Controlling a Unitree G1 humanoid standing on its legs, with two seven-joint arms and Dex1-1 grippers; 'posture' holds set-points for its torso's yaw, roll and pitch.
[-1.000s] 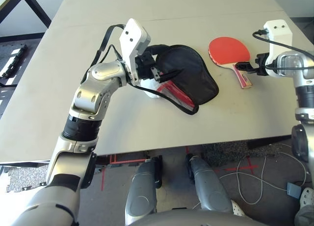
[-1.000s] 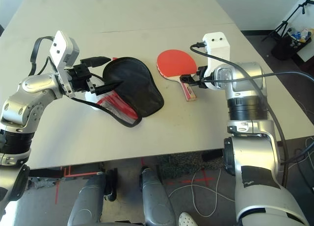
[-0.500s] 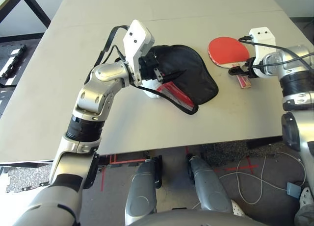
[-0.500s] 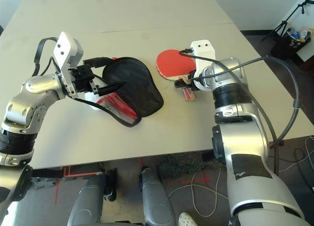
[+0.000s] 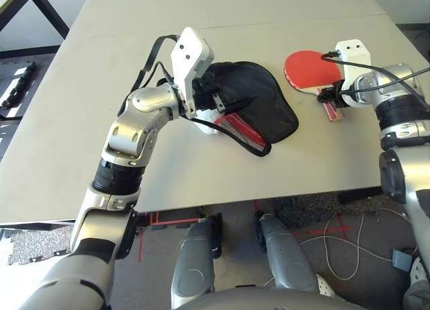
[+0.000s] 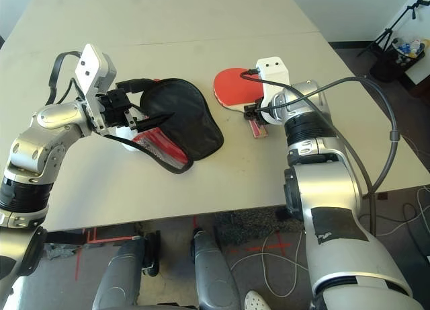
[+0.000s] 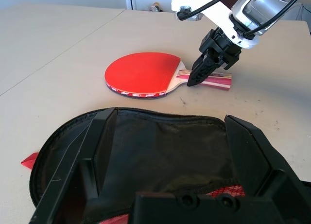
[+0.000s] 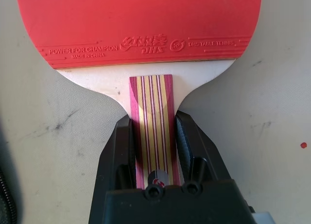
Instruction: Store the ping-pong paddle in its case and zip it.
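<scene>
Your right gripper (image 8: pixel 151 136) clamps the paddle (image 8: pixel 141 34) handle between its fingers, paddle flat on the table (image 5: pixel 201 175). Your left gripper (image 7: pixel 165 151) stands wide, the case (image 5: pixel 252 105) just ahead of it.

**Surroundings of the work surface**

A wide beige table (image 5: pixel 201 175) is shown, crossed by a thin seam (image 5: pixel 101 34) near its far side; small dark specks are seen on its top. Below its near edge, red tape marks (image 5: pixel 336 228) and a looped white cable (image 5: pixel 349 253) are laid on a dark speckled floor (image 5: pixel 302 209). A black tripod (image 6: pixel 396 27) is seen beyond the table's far right corner.
</scene>
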